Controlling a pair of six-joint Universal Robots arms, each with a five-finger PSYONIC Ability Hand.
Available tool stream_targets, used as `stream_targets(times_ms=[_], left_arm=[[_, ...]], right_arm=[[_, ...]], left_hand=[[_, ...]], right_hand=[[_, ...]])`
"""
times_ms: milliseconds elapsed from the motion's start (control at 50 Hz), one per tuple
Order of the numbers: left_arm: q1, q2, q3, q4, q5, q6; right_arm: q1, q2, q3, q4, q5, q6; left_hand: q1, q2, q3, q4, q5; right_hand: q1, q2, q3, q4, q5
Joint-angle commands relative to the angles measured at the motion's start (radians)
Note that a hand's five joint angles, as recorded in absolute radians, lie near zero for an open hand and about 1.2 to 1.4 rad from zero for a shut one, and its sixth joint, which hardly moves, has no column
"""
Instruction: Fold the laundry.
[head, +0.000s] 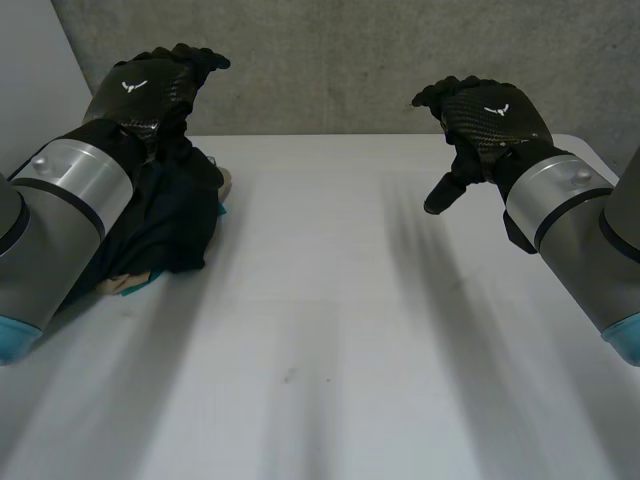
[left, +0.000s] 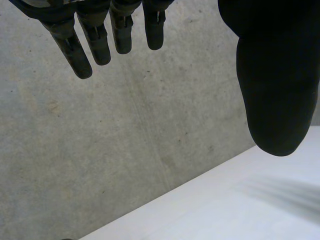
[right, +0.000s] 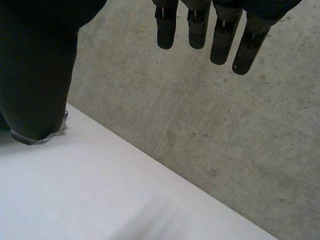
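Two arms reached in from the near side over a smooth white counter, the left arm and the right arm each showing a grey metal sleeve and a light-blue cap.

One heap of laundry, a crumpled pile of dark navy cloth, lay on the far left part of the counter, partly under the left arm. A beige piece of fabric showed at the pile's far right edge, and a teal scrap of cloth peeked out at its near edge. The folds were soft and bunched, with no flat layer among them.

The left robot hand, black with a woven carbon-look back, was raised above the pile and apart from it. Its wrist view showed its fingers straight and side by side, with its thumb set well apart from them. It was spread wide and held nothing.

The right robot hand, of the same black make, hovered above the bare far right part of the counter, well apart from the laundry. Its fingers were straight and its thumb stood off to one side. It too was wide and held nothing.

Behind the counter's far edge stood a rough grey concrete wall, mottled and faintly streaked.
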Motion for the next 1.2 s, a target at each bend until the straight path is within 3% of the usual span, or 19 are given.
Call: stream_targets(times_ms=[20, 80, 180, 320, 520, 580, 600, 620, 660, 800, 880, 960, 980, 1140, 1160, 1200], left_arm=[[0.032, -0.013, -0.05, -0.009, -0.015, 0.229], [0.096, -0.033, -0.108, -0.003, -0.041, 0.396], [0.15, -0.075, -0.155, 0.032, -0.069, 0.555], [0.273, -0.246, -0.133, 0.158, -0.068, 0.588], [0.379, -0.481, 0.02, 0.181, -0.072, 0.66], [0.414, -0.519, 0.052, 0.19, -0.074, 0.696], [0.432, -0.518, 0.057, 0.204, -0.072, 0.699], [0.433, -0.518, 0.057, 0.212, -0.074, 0.699], [0.431, -0.509, 0.051, 0.229, -0.077, 0.696], [0.333, -0.322, -0.004, 0.264, -0.08, 0.553], [0.23, -0.182, -0.033, 0.249, -0.081, 0.425], [0.092, -0.064, -0.061, 0.23, -0.078, 0.284], [0.027, -0.026, -0.069, 0.215, -0.077, 0.218], [-0.237, -0.076, -0.063, 0.137, -0.06, -0.032], [-0.265, -0.099, -0.056, 0.135, -0.058, -0.049], [-0.302, -0.145, -0.044, 0.134, -0.054, -0.074]], right_arm=[[0.001, -0.003, -0.003, 0.001, 0.0, -0.019], [0.001, -0.001, -0.002, 0.002, 0.0, -0.041], [0.003, 0.003, 0.0, 0.002, -0.002, -0.062], [0.006, 0.01, 0.001, 0.002, -0.003, -0.064], [0.006, 0.011, 0.02, -0.001, -0.006, -0.064], [0.005, 0.011, 0.023, -0.001, -0.009, -0.073], [0.005, 0.011, 0.025, -0.001, -0.009, -0.079], [0.005, 0.011, 0.026, -0.001, -0.009, -0.085], [0.003, 0.011, 0.031, -0.001, -0.009, -0.105], [0.001, 0.011, 0.028, 0.001, -0.005, -0.142], [-0.008, 0.011, 0.017, 0.002, -0.005, -0.143], [-0.012, 0.003, 0.011, 0.002, -0.003, -0.143], [-0.012, 0.002, 0.011, 0.002, -0.003, -0.143], [-0.026, -0.003, 0.005, 0.002, -0.002, -0.142], [-0.031, -0.004, 0.005, 0.002, 0.0, -0.142], [-0.038, -0.004, 0.003, 0.002, 0.0, -0.142]], left_hand=[[0.019, 0.021, 0.017, 0.023, 0.005], [0.145, 0.146, 0.143, 0.149, 0.131], [0.075, 0.077, 0.073, 0.08, 0.061], [0.055, 0.056, 0.052, 0.059, 0.04], [0.09, 0.091, 0.088, 0.094, 0.076], [0.479, 0.48, 0.477, 0.483, 0.465], [0.916, 0.918, 0.914, 0.921, 0.902], [1.121, 1.123, 1.119, 1.125, 1.107], [1.19, 1.192, 1.188, 1.195, 1.176], [1.19, 1.192, 1.188, 1.195, 1.176], [1.19, 1.192, 1.188, 1.195, 1.176], [1.19, 1.192, 1.188, 1.195, 1.176], [1.19, 1.192, 1.188, 1.195, 1.176], [1.19, 1.192, 1.188, 1.195, 1.176], [1.133, 1.134, 1.131, 1.137, 1.119], [0.802, 0.804, 0.8, 0.806, 0.788]], right_hand=[[-0.022, -0.047, -0.04, -0.06, -0.064], [-0.022, -0.047, -0.04, -0.06, -0.064], [-0.022, -0.047, -0.04, -0.06, -0.064], [-0.022, -0.047, -0.04, -0.06, -0.064], [-0.022, -0.047, -0.04, -0.06, -0.064], [-0.022, -0.047, -0.04, -0.06, -0.064], [-0.022, -0.047, -0.04, -0.06, -0.064], [-0.022, -0.047, -0.04, -0.06, -0.064], [-0.022, -0.047, -0.04, -0.06, -0.064], [-0.022, -0.047, -0.04, -0.06, -0.064], [-0.022, -0.047, -0.04, -0.06, -0.064], [-0.022, -0.047, -0.04, -0.06, -0.064], [-0.022, -0.047, -0.04, -0.06, -0.064], [-0.022, -0.047, -0.04, -0.06, -0.064], [-0.022, -0.047, -0.04, -0.06, -0.064], [-0.022, -0.047, -0.04, -0.06, -0.064]])
